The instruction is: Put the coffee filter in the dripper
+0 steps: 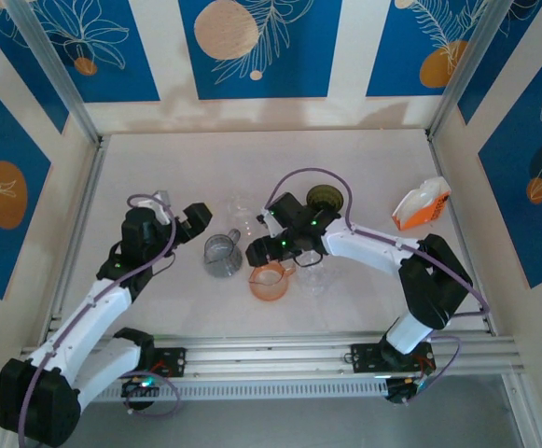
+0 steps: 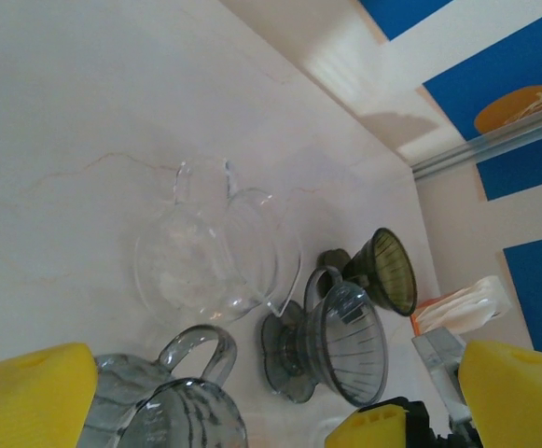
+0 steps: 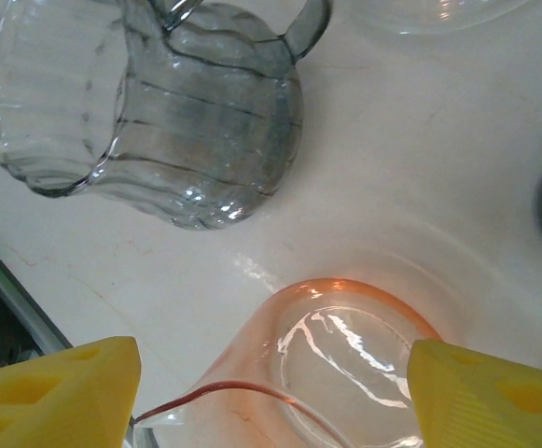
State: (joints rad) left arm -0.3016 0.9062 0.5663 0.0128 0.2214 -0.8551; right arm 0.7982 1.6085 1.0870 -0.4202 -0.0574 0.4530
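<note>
The right gripper (image 3: 271, 362) has its fingers (image 3: 61, 392) apart, one on each side of the orange server (image 3: 345, 350). We cannot tell whether the pads touch the rim. We take this as a reach meant to grasp the server, not yet a hold. The server stands upright with its mouth facing up, so the wrist camera looks straight into the bowl. Just beyond it stands the grey server (image 3: 149, 112), close by but apart.

The left gripper (image 2: 275, 359) has its fingers (image 2: 28, 401) spread wide with nothing between them. It hovers above the grey server and looks toward a grey dripper (image 2: 340, 341) standing on its base. We judge this arm to be waiting out of the way.

Further out, the filters (image 1: 426, 191) are well apart from both grippers. They sit in an orange holder (image 1: 409, 218) near the right wall of the table (image 1: 196, 159). The white stack stands on edge in the holder. From above, its long axis runs on a slant from near-left to far-right, with the white edges toward the far side. No filter has been lifted out yet, so the main part of the task remains to be done.
</note>
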